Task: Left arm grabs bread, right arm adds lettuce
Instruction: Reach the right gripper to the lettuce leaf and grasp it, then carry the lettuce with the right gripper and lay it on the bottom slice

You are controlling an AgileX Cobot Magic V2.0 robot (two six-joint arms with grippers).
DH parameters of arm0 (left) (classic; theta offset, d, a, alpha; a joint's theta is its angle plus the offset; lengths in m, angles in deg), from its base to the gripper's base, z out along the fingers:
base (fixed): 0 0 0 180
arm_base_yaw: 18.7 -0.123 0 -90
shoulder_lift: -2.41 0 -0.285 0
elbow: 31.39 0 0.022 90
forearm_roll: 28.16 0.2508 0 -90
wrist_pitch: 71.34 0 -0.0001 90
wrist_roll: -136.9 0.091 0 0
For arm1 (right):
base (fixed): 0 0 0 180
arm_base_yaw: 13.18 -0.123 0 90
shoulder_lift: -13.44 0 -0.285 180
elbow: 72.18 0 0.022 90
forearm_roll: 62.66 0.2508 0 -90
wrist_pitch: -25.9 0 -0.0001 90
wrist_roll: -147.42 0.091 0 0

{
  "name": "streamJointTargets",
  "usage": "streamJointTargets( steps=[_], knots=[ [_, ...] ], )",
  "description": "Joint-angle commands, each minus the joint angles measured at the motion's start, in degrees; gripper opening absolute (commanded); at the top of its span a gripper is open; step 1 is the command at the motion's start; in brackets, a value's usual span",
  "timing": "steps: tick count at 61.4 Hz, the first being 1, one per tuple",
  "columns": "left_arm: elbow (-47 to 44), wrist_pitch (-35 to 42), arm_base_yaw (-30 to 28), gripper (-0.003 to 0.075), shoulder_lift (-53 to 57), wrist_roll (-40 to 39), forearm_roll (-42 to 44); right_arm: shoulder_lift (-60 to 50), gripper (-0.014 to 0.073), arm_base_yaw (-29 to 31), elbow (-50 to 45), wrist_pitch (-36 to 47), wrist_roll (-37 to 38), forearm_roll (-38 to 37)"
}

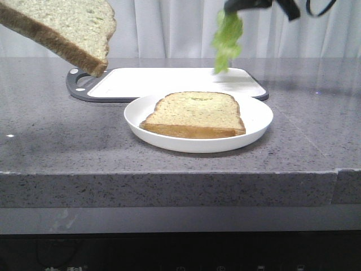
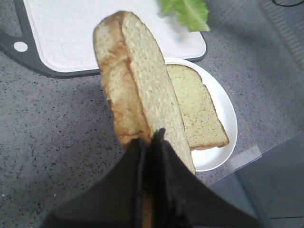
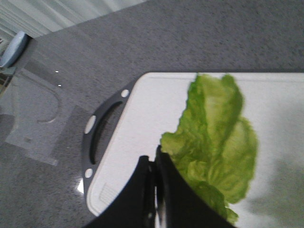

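Observation:
My left gripper (image 2: 148, 138) is shut on a slice of bread (image 2: 137, 80) and holds it high in the air; in the front view that bread (image 1: 62, 25) fills the top left corner, tilted. A second slice (image 1: 194, 114) lies flat on the white plate (image 1: 256, 121) and also shows in the left wrist view (image 2: 197, 107). My right gripper (image 3: 153, 161) is shut on the lettuce (image 3: 216, 142), a crinkly green leaf. In the front view the lettuce (image 1: 227, 39) hangs from the right gripper (image 1: 248, 5) above the board's far right part, behind the plate.
A white cutting board (image 1: 169, 82) with a dark grey rim and handle (image 1: 79, 84) lies behind the plate on the grey speckled counter. The counter's front edge (image 1: 169, 175) runs across the front view. The board also shows in the right wrist view (image 3: 142, 123).

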Motion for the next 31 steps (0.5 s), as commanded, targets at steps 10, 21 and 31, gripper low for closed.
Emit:
streamJointTargets(
  steps=[10, 21, 31],
  knots=[
    [1.6, 3.0, -0.1, -0.002, 0.9, 0.2, -2.7, -13.7, -0.0116, -0.2, -4.7, -0.8, -1.4, 4.9],
    [1.6, 3.0, -0.1, -0.002, 0.9, 0.2, -2.6, -22.3, -0.0116, -0.2, -15.3, -0.7, -7.2, 10.1],
    [1.6, 3.0, -0.1, -0.002, 0.8, 0.2, -2.6, -28.3, -0.0116, -0.2, -25.1, -2.4, -13.2, 16.7]
  ],
)
